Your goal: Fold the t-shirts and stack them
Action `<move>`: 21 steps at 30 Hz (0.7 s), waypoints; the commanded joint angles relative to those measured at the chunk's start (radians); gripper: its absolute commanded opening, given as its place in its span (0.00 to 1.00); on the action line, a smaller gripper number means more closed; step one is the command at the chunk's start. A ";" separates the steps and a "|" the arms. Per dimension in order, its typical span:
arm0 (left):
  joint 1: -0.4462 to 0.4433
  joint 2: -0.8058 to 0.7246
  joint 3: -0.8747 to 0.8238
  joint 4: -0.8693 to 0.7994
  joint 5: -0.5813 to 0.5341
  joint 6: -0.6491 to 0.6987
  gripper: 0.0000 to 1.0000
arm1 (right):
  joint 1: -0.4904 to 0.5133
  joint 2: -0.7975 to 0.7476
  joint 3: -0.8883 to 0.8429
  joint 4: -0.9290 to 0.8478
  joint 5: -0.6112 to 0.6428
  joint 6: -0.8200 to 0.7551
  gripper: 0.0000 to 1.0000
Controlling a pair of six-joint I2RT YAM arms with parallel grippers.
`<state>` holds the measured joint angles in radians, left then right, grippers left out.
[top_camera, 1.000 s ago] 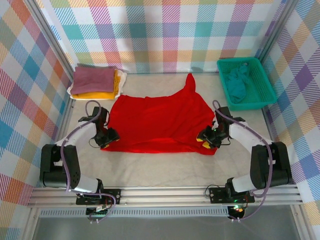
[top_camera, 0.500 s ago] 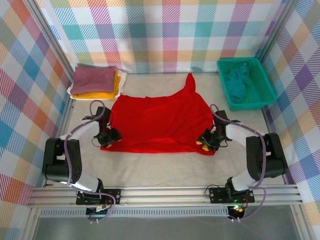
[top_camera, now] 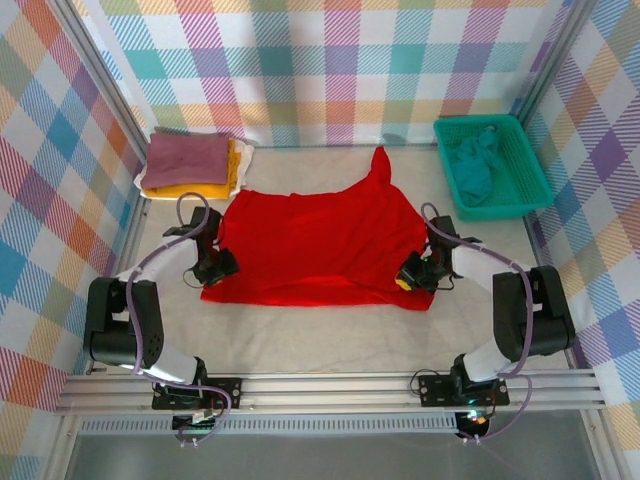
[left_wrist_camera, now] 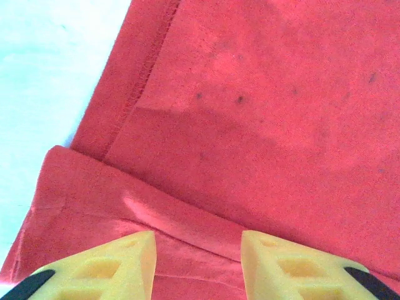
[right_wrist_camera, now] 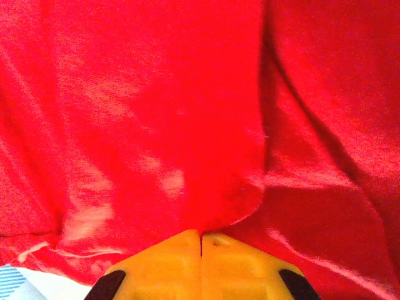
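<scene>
Top external: red t-shirt point(top_camera: 320, 245) spread flat on table point(top_camera: 320, 335). Left tool point(top_camera: 222, 268) at its left edge, fingers point(left_wrist_camera: 119, 265) apart astride a fold; right tool point(top_camera: 409, 279) at its right edge, clamped on cloth. First fold starting. Next: open right, shift it, grip again.

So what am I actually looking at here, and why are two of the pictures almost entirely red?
These are two robot arms bolted to the near edge of a table, each ending in a two-finger pincer. The wide picture comes from a camera above and behind them. The two close-ups come from cameras on the wrists, looking past yellow fingertips. A red t-shirt lies spread on the table, hence the red close-ups. At back left is a stack of folded shirts. At back right, a teal basket holds a crumpled teal shirt. The right gripper is shut on a fold of the red t-shirt. The left gripper is open at the opposite edge.
</scene>
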<state>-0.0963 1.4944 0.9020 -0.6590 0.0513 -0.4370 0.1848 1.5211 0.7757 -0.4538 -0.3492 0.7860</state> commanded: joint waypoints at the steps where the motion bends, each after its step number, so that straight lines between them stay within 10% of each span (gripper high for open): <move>1: -0.005 -0.022 0.021 -0.061 -0.030 -0.008 0.40 | 0.008 -0.036 0.054 -0.003 -0.011 0.010 0.00; 21: 0.011 -0.013 0.036 -0.038 -0.046 -0.006 0.45 | 0.019 -0.007 0.185 0.043 0.028 -0.017 0.00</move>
<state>-0.0933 1.4834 0.9028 -0.6807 0.0200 -0.4511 0.1917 1.4746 0.8917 -0.4408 -0.3328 0.7948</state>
